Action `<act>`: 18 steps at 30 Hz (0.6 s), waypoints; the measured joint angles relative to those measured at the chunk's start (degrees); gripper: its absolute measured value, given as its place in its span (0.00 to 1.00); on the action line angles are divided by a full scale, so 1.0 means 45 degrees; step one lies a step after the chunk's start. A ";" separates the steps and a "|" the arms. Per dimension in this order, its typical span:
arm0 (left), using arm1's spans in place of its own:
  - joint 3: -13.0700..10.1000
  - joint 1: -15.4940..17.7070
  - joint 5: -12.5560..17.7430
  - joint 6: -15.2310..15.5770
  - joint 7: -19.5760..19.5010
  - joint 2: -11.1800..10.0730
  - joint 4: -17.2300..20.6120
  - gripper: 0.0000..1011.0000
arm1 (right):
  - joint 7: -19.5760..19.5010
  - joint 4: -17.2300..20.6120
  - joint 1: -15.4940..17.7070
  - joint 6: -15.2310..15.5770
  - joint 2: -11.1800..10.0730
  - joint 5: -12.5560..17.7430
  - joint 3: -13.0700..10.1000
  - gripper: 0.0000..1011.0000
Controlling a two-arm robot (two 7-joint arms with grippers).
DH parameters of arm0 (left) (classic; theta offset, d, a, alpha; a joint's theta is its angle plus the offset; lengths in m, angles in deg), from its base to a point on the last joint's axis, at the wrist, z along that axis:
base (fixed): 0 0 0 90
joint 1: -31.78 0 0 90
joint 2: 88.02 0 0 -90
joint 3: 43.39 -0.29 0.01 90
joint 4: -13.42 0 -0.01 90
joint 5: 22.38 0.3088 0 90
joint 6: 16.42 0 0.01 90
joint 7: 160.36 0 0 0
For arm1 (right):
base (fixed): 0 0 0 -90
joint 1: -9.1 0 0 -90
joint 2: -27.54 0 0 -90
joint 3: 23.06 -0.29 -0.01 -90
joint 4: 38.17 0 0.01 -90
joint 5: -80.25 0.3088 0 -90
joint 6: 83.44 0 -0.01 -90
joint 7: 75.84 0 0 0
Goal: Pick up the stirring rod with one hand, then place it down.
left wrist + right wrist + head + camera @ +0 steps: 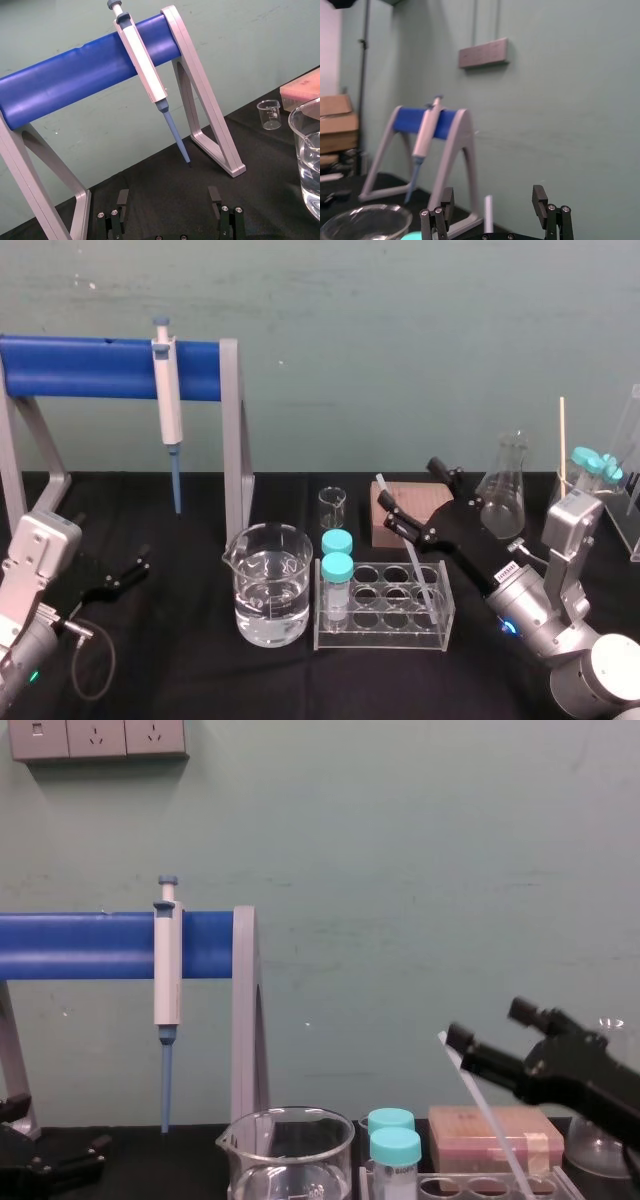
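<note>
Closest in, the silver-grey left arm point(30, 570) entered at the near left corner of the black tabletop point(180, 670). Its black two-fingered left gripper point(168, 194) hovered low by the left edge, fingers point(122, 200) spread wide with nothing between them.

Behind it, along the back edge, stood a grey-legged stand with a blue horizontal bar point(90, 368). A white-and-blue pipette point(168, 400) hung upright from the bar, tip down.

Toward the middle of the front edge stood a large clear glass beaker point(268, 590) part-filled with clear liquid. Just to its right was a clear plastic rack point(380, 638) with round wells. Two teal-capped clear vials point(337, 570) stood upright in the rack's left wells, and a small glass beaker point(332, 508) stood behind the rack.

The long, thin, translucent white stirring rod point(418, 568) had its lower end in a well at the rack's right end. It leaned back and to the left, rising above the vial caps.

The black right gripper point(409, 483) reached in from the right, over a pinkish-brown rectangular block point(415, 492) behind the rack. Its fingers point(539, 197) were parted with the rod's upper end just beyond their tips, and the right wrist view showed space on either side.

Farther right, a clear glass conical flask point(505, 490) stood toward the back edge, and the silver-grey right arm point(560, 620) ran down to the near right corner.
</note>
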 joint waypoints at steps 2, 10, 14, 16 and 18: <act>-0.0001 0.0000 0.0000 0.0000 0.0000 0.0000 0.0000 0.99 | -0.0729 0.0623 0.0316 0.0065 0.0023 -0.0294 -0.0185 0.99; 0.0000 0.0000 0.0000 0.0000 0.0000 0.0000 0.0001 0.99 | -0.3632 0.2742 0.1506 0.2326 0.0344 -0.0790 -0.1255 0.99; -0.0001 0.0000 0.0000 0.0000 0.0000 0.0000 0.0001 0.99 | -0.4801 0.3345 0.1913 0.4009 0.0594 -0.0686 -0.1775 0.99; 0.0000 0.0000 0.0000 0.0000 0.0000 0.0000 0.0000 0.99 | -0.5241 0.3541 0.2065 0.4952 0.0692 -0.0605 -0.1996 0.99; -0.0001 0.0000 0.0000 0.0000 0.0000 0.0000 0.0000 0.99 | -0.5473 0.3612 0.2148 0.5627 0.0747 -0.0570 -0.2113 0.99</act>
